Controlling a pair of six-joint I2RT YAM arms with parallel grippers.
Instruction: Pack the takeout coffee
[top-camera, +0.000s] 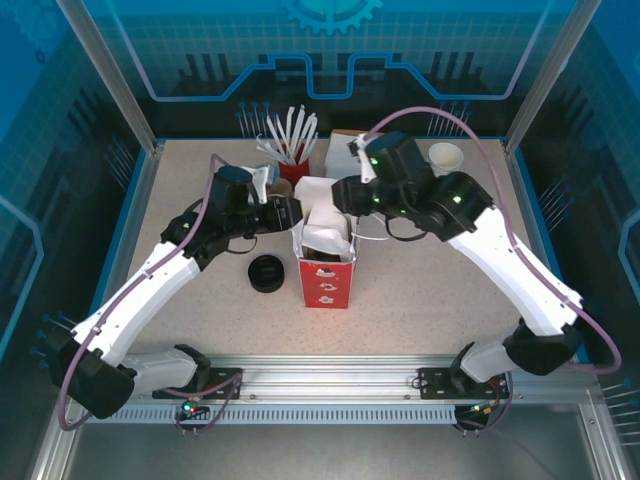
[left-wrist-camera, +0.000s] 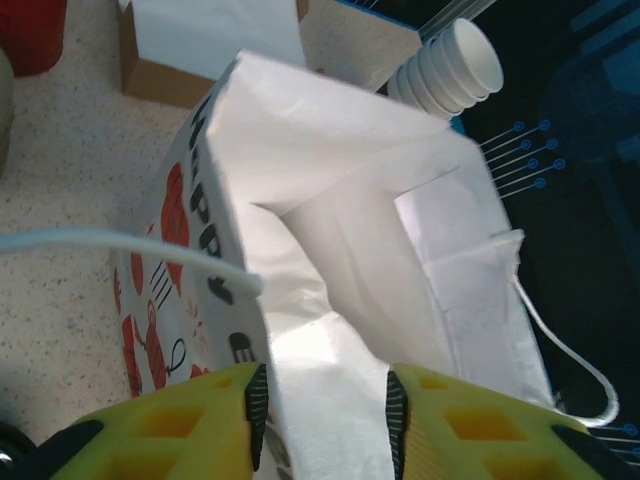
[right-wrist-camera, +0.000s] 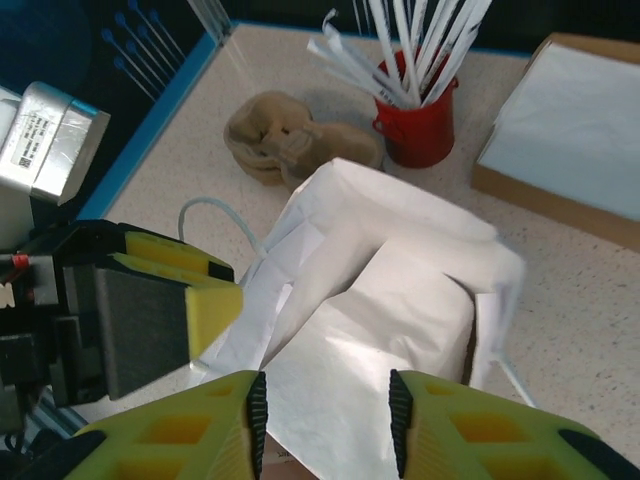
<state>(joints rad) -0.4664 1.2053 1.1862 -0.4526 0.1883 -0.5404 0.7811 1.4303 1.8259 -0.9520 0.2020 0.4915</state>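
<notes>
While both agape, left claw and right claw, two together, over one paper bag.

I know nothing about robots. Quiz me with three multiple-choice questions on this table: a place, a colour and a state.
1. Where is the black lid stack?
A. left of the paper bag
B. behind the bag
C. inside the bag

2. What colour is the cup holding the white sticks?
A. blue
B. red
C. green

3. How is the bag placed?
A. lying flat
B. standing upright
C. lifted off the table

Answers: A, in the top view the lids sit at the bag's left; B, the cup is plainly red; B, the bag's base rests on the table.
</notes>
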